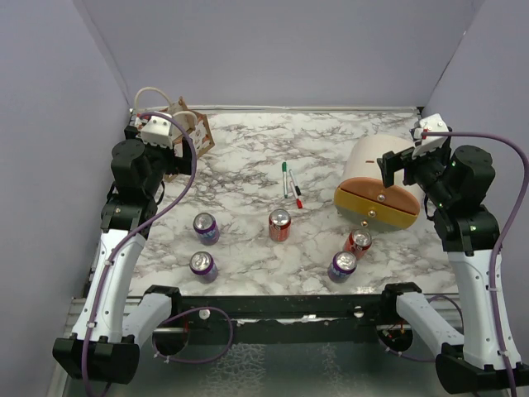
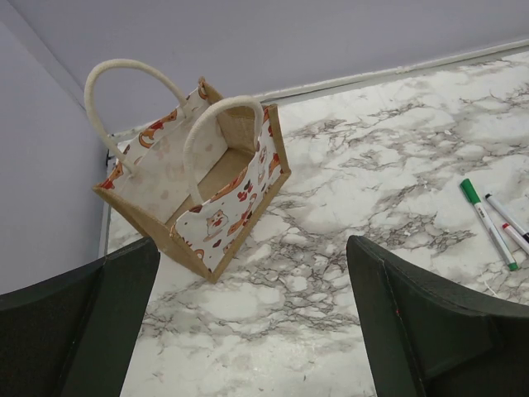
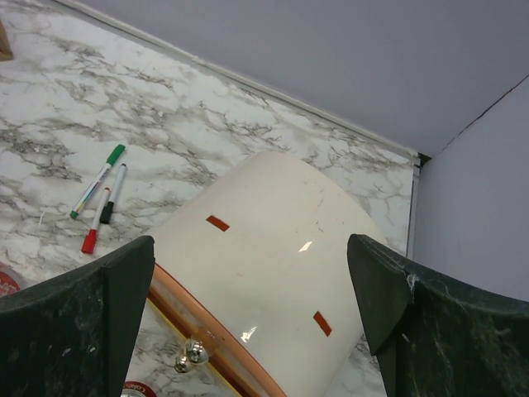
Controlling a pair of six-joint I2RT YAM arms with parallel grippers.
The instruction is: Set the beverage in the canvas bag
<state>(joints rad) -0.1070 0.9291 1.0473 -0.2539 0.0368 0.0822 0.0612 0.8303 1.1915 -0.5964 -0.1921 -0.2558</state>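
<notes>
The canvas bag (image 1: 188, 132) stands open at the far left corner. In the left wrist view the bag (image 2: 216, 222) shows brown edges, white printed sides and white rope handles. Several beverage cans stand near the front: a red can (image 1: 279, 224) in the middle, purple cans (image 1: 206, 227) (image 1: 203, 265) at the left, and a red can (image 1: 359, 241) and a purple can (image 1: 342, 265) at the right. My left gripper (image 2: 252, 248) is open and empty, just short of the bag. My right gripper (image 3: 250, 244) is open and empty above the cream container.
A cream dome-shaped container (image 1: 378, 186) with an orange-yellow rim lies at the right; it takes up the lower middle of the right wrist view (image 3: 273, 265). Markers (image 1: 291, 184) lie mid-table, and also show in the wrist views (image 2: 488, 219) (image 3: 99, 194). Purple walls enclose the table.
</notes>
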